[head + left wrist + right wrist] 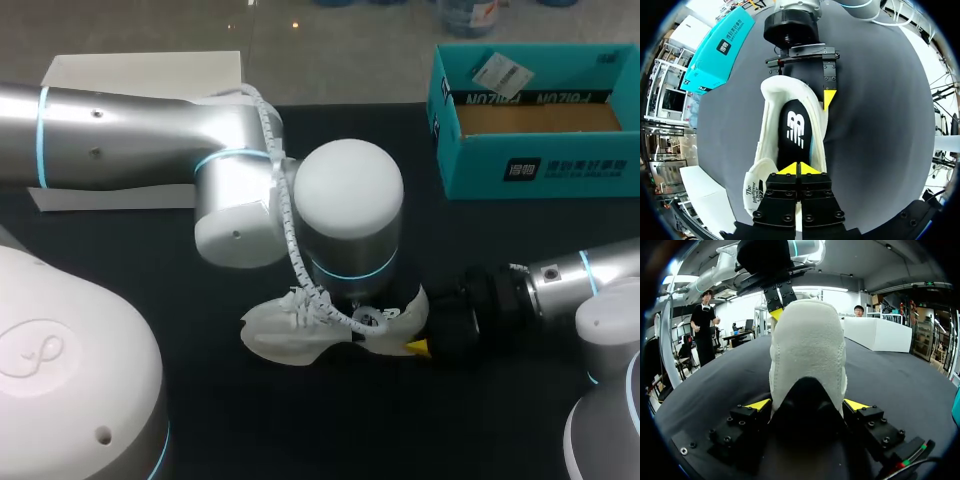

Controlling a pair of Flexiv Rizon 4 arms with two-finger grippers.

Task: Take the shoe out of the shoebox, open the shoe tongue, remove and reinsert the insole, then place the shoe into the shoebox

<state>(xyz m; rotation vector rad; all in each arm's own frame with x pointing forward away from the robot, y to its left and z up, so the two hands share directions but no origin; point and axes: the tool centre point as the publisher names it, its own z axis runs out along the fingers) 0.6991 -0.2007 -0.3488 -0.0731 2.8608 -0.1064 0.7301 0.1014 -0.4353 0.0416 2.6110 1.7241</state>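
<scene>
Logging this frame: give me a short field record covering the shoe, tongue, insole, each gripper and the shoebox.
shoe: white, lying on the black table
tongue: pulled open, folded out to one side
insole: black, lying inside the shoe
left gripper: fingers together just over the insole; whether they pinch it is unclear
right gripper: shut on the shoe at its heel
shoebox: teal, open, no shoe inside, standing apart from the shoe
</scene>
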